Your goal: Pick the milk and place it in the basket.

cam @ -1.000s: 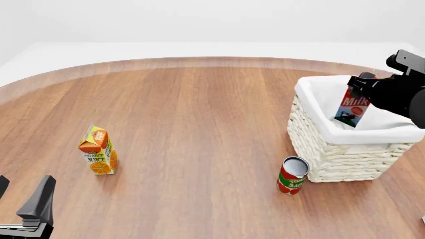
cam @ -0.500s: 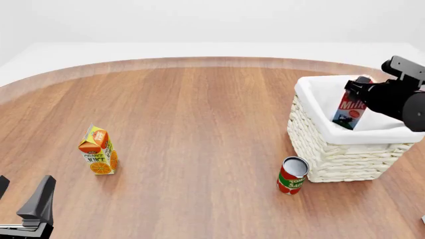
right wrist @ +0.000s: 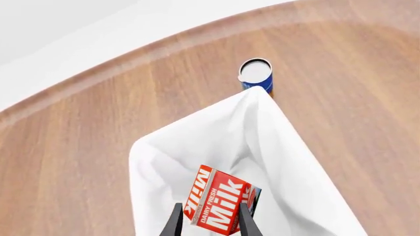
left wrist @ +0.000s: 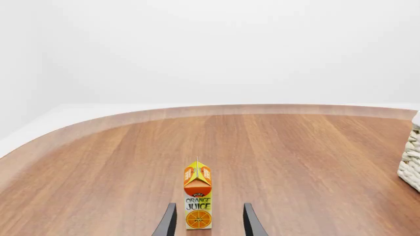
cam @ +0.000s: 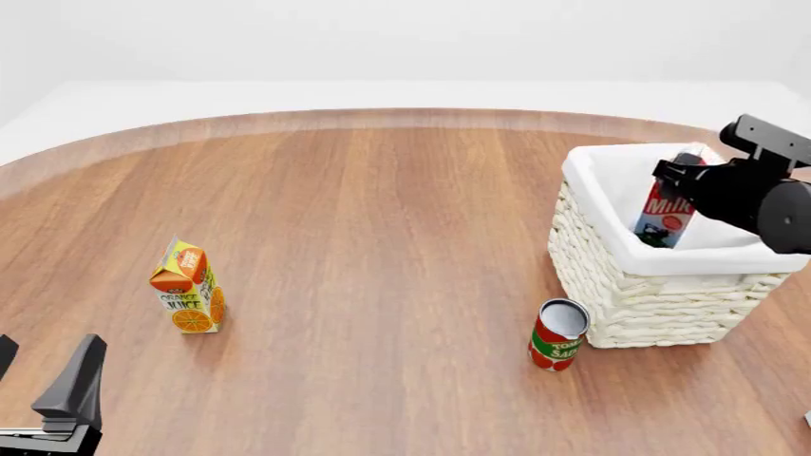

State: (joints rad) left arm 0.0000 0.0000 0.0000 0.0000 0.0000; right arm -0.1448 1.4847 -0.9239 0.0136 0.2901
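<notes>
The milk (cam: 668, 205), a red carton with white lettering, hangs tilted inside the basket (cam: 633, 285), its base hidden below the cloth rim. My right gripper (cam: 685, 175) is shut on the carton's top. In the right wrist view the milk (right wrist: 222, 200) sits between the two fingers (right wrist: 174, 222) over the white lining (right wrist: 217, 137); whether it touches the bottom is not visible. My left gripper (cam: 45, 378) is open and empty at the near left edge of the table. In the left wrist view, that gripper (left wrist: 209, 209) points at the juice carton.
An orange juice carton (cam: 188, 288) stands on the left of the table, a little ahead of my left gripper (left wrist: 197, 199). A red-green can (cam: 557, 334) stands upright against the basket's near left corner.
My right gripper has carried the milk a little lower into the basket, and the carton stands more upright. The left arm has not moved.
</notes>
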